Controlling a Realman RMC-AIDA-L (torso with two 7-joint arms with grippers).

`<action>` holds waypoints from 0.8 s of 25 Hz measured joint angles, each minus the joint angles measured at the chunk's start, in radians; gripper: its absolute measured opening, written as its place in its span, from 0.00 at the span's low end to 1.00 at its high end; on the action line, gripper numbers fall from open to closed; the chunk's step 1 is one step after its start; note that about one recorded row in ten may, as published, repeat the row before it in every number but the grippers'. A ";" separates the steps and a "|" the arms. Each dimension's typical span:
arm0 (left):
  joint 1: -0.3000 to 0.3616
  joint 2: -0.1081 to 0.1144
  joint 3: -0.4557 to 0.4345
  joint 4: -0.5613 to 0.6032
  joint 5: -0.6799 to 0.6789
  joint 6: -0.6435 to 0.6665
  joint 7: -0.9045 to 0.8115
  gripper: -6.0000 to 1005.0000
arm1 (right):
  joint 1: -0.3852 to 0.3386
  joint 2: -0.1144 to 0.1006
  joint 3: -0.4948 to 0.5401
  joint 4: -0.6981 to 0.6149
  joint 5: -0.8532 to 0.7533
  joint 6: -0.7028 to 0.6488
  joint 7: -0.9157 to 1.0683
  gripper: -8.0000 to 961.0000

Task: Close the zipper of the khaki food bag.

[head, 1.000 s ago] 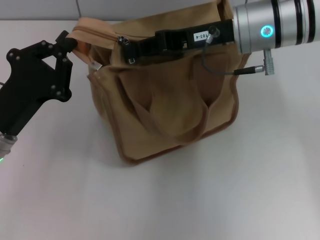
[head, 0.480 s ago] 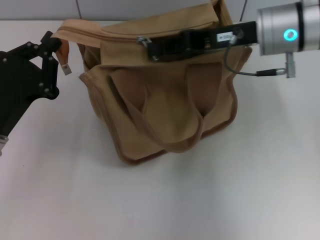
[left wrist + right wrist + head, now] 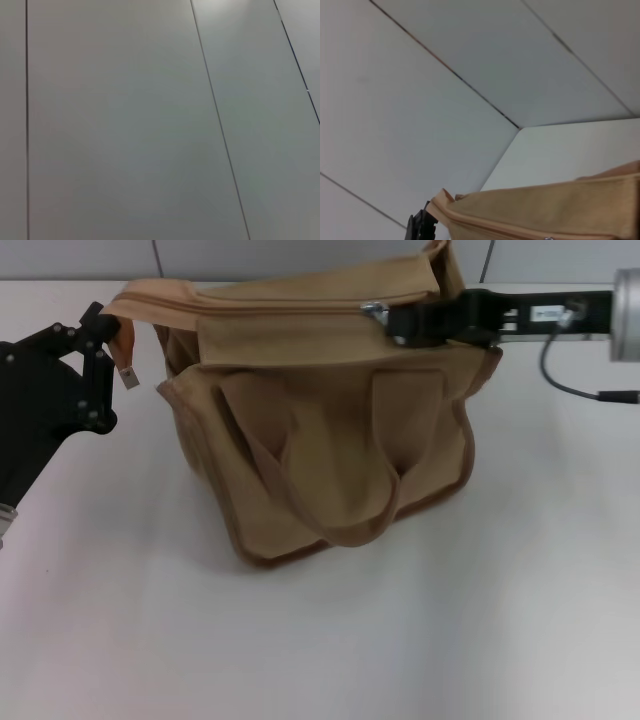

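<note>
While the khaki food bag [image 3: 320,430] sits in the centre and upper half of the head view on the white table [image 3: 520,620], I treat the step in hand as the closing pull along its top panel. To do it well, I would keep the pull in line with the zip track, level with the panel, and steady toward the upper right of the frame, so the slider does not cock or snag the canvas. I would also hold the opposite end taut, since a slack panel is likely to bunch ahead of the slider.

The left gripper [image 3: 112,328], at the upper left of the head view, is pressed together on the bag's end tab at the top left corner and pulls it outward as an anchor. The right gripper [image 3: 392,318], in the upper right, reaches in along the top edge and is pinching the zipper's silver pull tab [image 3: 374,310]. I judge the closure well advanced, because the tab stands right of the panel's middle.

The bag is a boxy tan canvas tote with darker brown edge trim, a front pocket and one flat handle [image 3: 330,475] drooping over its front face. The zipper [image 3: 250,308] runs as a long khaki line across the top panel, from the held corner toward the tab. In the right wrist view only the bag's top edge shows low in the frame. The left wrist view shows plain grey wall panels [image 3: 125,120].
</note>
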 joint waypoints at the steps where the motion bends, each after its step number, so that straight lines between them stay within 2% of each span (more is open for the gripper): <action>1: -0.002 0.000 -0.001 0.000 -0.002 -0.003 0.000 0.00 | -0.007 -0.002 0.008 -0.001 0.000 -0.005 -0.001 0.02; 11: -0.023 0.000 -0.010 0.000 -0.010 -0.051 -0.001 0.00 | -0.072 -0.017 0.058 -0.022 -0.005 -0.025 -0.006 0.02; 20: -0.032 -0.002 -0.008 -0.001 -0.010 -0.051 -0.001 0.00 | -0.073 -0.023 0.075 -0.013 0.001 -0.039 -0.029 0.02</action>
